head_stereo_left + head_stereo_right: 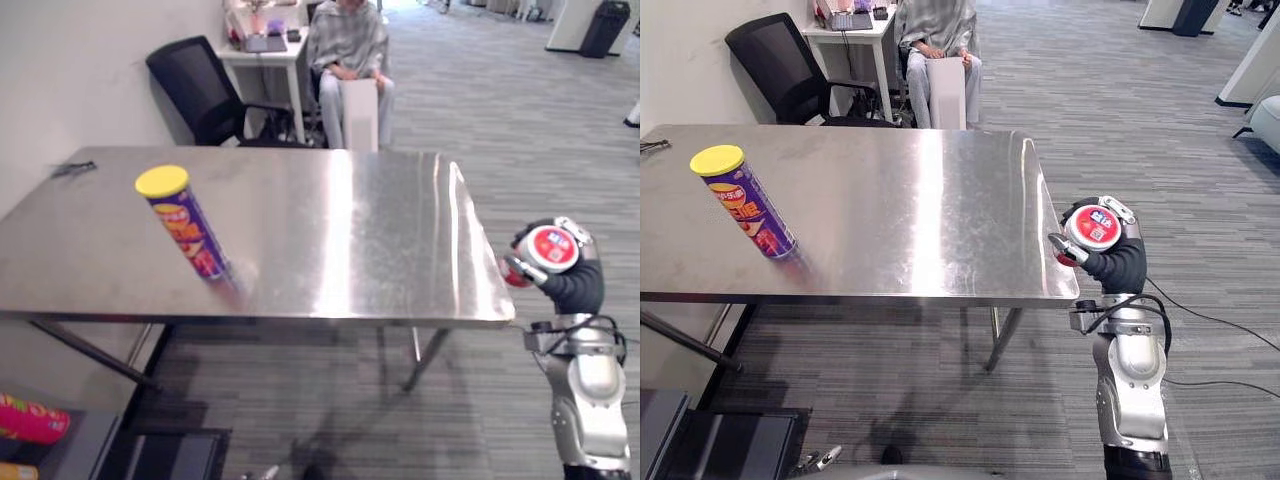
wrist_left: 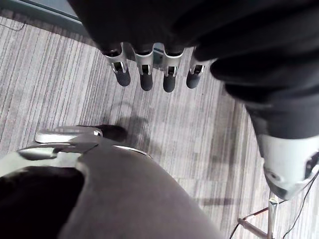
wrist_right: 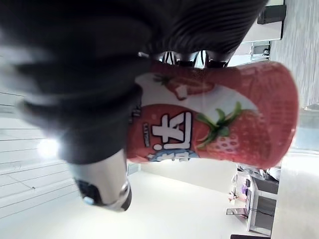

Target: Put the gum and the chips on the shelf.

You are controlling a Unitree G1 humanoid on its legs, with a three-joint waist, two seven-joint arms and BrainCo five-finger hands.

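- The gum [image 3: 214,114] is a smooth, round-bodied tub with a glossy pink-red wrap and a strawberry printed on it. The right robot hand [image 1: 1118,268] has its fingers and thumb curled round the body, gripping it.
- From the head, the gum shows a flat, round, red-and-white top turned up toward the camera. Its long axis therefore runs roughly upright, though how far it leans is hard to judge from that angle.
- The right robot hand holds the gum in the air just beside the right edge of the surface [image 1: 920,200], close to its near right corner. It is over the carpet rather than over the metal.
- The surface is a flat sheet of brushed steel, shiny and streaked with reflections, with a thin turned-down edge.
- The chips [image 1: 185,225] are a tall, narrow purple tube with a flat yellow lid. The tube stands on its base on the left part of the surface, lid up and long axis upright, well apart from the right robot hand.
- The left robot hand [image 2: 145,69] hangs with straight fingers and holds nothing, above the floor [image 2: 60,99] of grey, finely ribbed carpet.
- Low at the left, below the surface, sits what seems to be a dark shelf [image 1: 95,440] with a pink tube [image 1: 30,418] standing upright.
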